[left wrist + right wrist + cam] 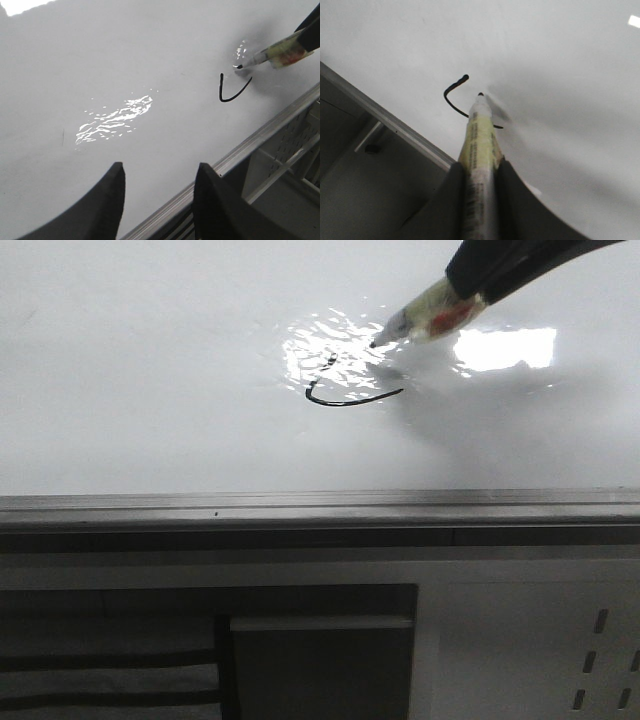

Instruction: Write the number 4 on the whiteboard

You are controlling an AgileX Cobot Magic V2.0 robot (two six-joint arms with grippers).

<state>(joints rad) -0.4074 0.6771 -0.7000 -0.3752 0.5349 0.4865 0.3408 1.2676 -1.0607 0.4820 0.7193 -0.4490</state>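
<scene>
Your right tool (pixel 479 172) holds the marker (pixel 425 320); if you lower it off-place, the 4 (pixel 345 392) gets spoiled. Left tool (pixel 159 192) is wide.

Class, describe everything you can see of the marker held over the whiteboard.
The marker is a slim pen with a pale barrel under a yellowish printed label with a red patch, narrowing to a white nose and a small black tip. The right gripper clamps its barrel, tilting it tip-down. The tip sits at the whiteboard, in the gap between the two ends of the unfinished black stroke; whether it touches is unclear.
</scene>
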